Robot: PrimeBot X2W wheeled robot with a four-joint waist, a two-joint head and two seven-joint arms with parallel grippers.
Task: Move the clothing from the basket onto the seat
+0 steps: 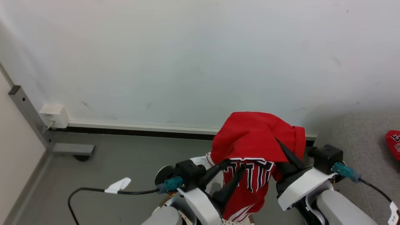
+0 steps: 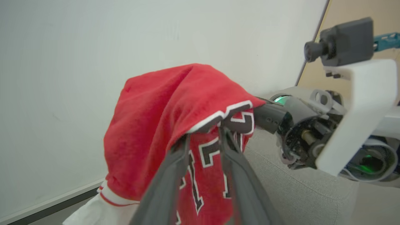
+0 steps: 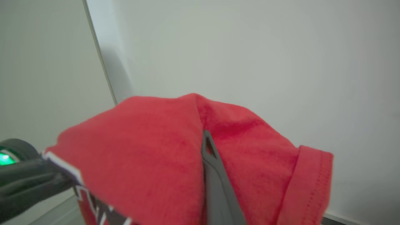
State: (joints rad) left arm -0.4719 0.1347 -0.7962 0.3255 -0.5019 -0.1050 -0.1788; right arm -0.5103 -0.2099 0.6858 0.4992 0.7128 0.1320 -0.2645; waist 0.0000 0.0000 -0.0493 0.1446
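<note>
Left pincer (image 2: pixel 204 133) has its tips buried in a red jersey (image 1: pixel 250 134), so I cannot tell its grip. The jersey hangs draped over both pincers, by the wall. Right pincer (image 1: pixel 282 147) shows one finger and its grip is unclear. Grey sofa (image 1: pixel 359 137) is at right, with another red garment (image 1: pixel 394 144) on it.

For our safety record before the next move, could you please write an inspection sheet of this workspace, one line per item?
Surface: grey sofa at the right, one red piece lying on it.
Job's things: red jersey lifted, draped over both tools; basket edge below it.
Clutter: nothing seen.
Grippers: left tool tips under the cloth, one right tool finger on top of it; grip not visible.
Cables: black cable with white tag looping at the left; second cable at the lower right.
Surroundings: white wall, socket box, grey floor.
</note>
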